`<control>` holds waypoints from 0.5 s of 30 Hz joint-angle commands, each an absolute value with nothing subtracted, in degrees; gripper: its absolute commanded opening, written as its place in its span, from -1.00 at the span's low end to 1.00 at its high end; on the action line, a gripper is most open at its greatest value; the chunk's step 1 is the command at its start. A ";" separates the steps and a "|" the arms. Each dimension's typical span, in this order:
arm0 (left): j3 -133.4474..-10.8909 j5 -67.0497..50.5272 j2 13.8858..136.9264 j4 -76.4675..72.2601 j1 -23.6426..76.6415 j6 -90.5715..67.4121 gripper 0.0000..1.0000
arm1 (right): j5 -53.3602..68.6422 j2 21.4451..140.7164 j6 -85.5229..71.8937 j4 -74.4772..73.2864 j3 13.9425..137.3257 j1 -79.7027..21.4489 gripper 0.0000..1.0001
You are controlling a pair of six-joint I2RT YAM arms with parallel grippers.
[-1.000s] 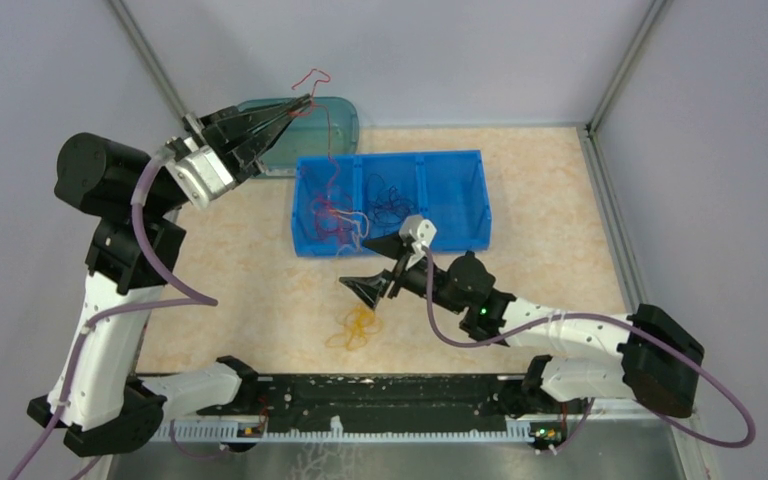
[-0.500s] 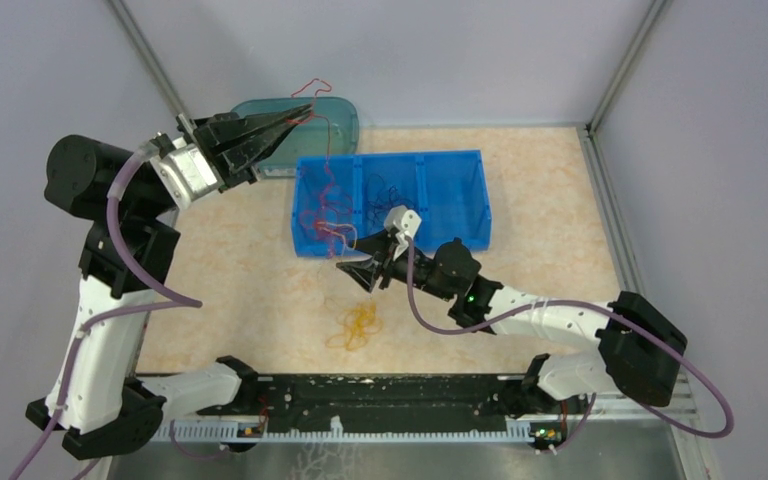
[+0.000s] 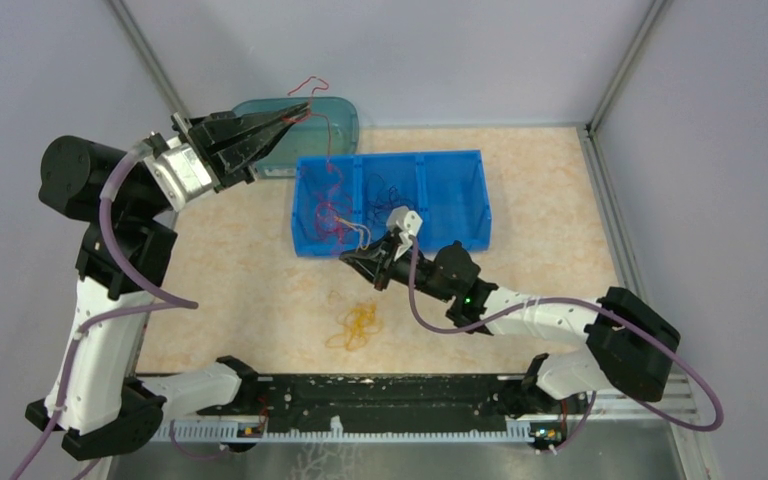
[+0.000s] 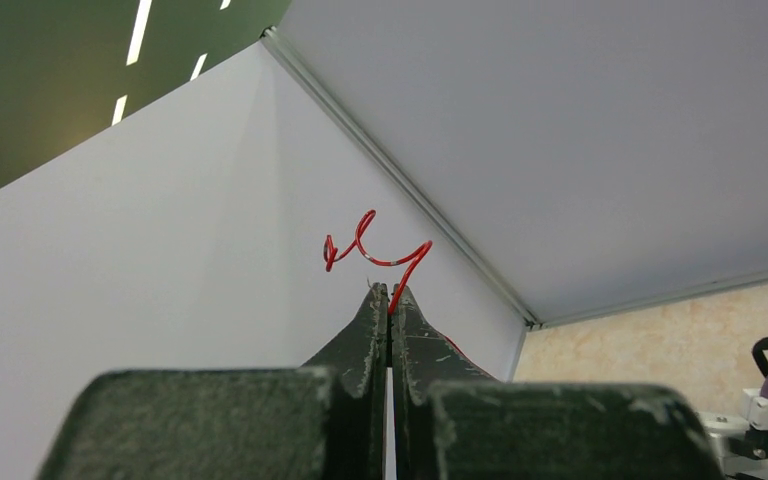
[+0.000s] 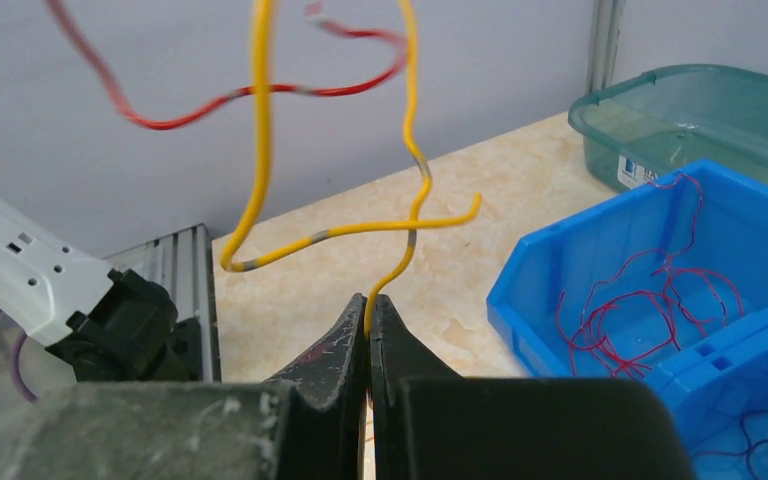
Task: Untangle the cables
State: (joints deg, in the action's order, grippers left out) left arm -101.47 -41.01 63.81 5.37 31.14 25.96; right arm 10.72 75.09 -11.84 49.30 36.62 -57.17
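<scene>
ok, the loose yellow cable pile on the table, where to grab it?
Probably one outer loop of the yellow pile, from straight above: it lies flat on the table as a loose tangle, loops open at its edge.

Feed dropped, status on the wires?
Left tool shut on red wire, held high. Right tool shut on yellow wire. Red crosses yellow; more strands in blue bin.

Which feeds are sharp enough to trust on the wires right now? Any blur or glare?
Right wrist: yellow cable crisp above the right pincer, red strand overhead smeared soft. Left wrist: red cable sharp at the left pincer, bright ceiling strips top left, no glare on the wire. Top external: even light, soft shadows, tangled wires in the blue bin too thin to trace.
</scene>
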 commanded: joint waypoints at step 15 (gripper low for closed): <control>-106.97 -24.50 69.91 -8.66 31.40 48.37 -1.00 | -12.82 75.32 -25.84 48.98 13.79 -57.80 -1.00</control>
